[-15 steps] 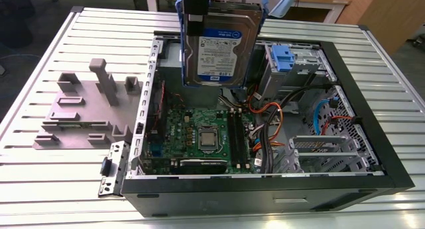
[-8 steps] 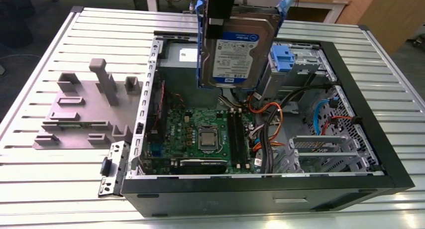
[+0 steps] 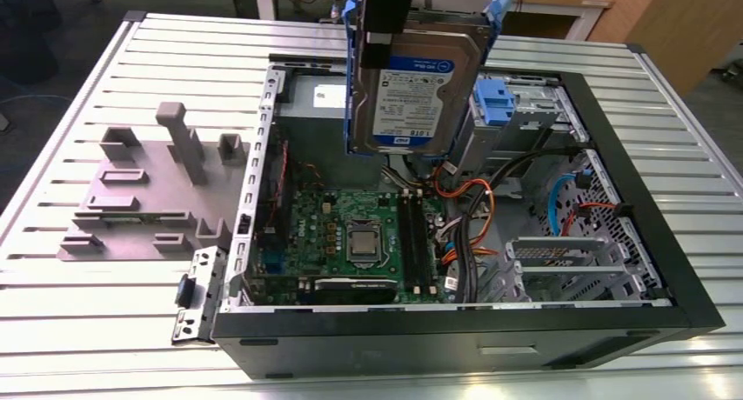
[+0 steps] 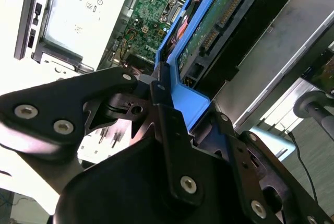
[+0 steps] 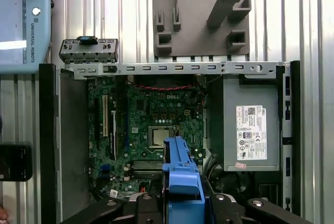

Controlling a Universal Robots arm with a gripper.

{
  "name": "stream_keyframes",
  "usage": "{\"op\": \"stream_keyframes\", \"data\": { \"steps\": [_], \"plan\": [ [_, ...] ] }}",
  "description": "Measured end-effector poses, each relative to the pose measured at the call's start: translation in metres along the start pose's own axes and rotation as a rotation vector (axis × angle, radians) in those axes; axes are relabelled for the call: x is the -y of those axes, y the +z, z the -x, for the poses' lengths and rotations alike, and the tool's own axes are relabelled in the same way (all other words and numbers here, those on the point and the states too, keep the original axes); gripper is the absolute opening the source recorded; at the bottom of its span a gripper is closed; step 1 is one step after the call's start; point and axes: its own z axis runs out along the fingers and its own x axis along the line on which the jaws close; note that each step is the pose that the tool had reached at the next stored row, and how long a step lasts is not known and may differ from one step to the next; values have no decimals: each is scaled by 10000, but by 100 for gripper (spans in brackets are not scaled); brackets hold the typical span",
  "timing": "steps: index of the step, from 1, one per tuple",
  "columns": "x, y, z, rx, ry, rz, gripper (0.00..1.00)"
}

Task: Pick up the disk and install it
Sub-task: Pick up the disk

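Observation:
The disk (image 3: 418,87), a silver hard drive with a white-and-blue label and blue rails, hangs upright in the air above the open computer case (image 3: 632,243). My gripper (image 3: 389,52) is shut on it from above, one black finger lying across its labelled face. In the second wrist view the fingers (image 4: 169,130) clamp the blue rail, and the disk (image 4: 235,20) shows its green circuit board and connector. In the first wrist view the disk's blue rail (image 5: 181,169) sits edge-on between the jaws of the gripper (image 5: 181,199), over the motherboard (image 5: 151,125).
A grey slotted holder block (image 3: 151,191) lies on the ribbed table at the exterior view's left of the case. Inside the case are orange and black cables (image 3: 465,200), a blue latch (image 3: 493,100) at the drive bay, and a power supply (image 5: 250,130). A pendant with a red button (image 5: 23,20) lies nearby.

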Motion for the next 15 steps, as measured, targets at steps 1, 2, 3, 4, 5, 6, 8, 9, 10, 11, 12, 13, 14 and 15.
{"op": "stream_keyframes", "data": {
  "steps": [1, 2, 3, 4, 5, 6, 8, 9, 10, 11, 12, 13, 14, 15],
  "plan": [
    [0, 0, 0, 1, 0, -1, 36],
    [0, 1, -1, 1, 0, -1, 36],
    [0, 1, -1, 1, 0, -1, 36],
    [0, 0, -1, 0, 0, 0, 36],
    [0, 1, -18, 1, 0, 0, 36],
    [1, 1, -35, 0, 0, 0, 36],
    [1, 1, -36, 1, 0, 0, 36],
    [1, 1, -36, 0, 0, 0, 36],
    [1, 1, -37, 1, 0, -1, 36],
    [1, 1, -37, 1, 0, -1, 36],
    [1, 1, -37, 1, 0, 0, 36],
    [1, 1, -37, 1, -1, -1, 36],
    [1, 1, -39, 1, 0, 0, 36],
    [1, 1, -42, 1, -1, -1, 36]
  ]
}}
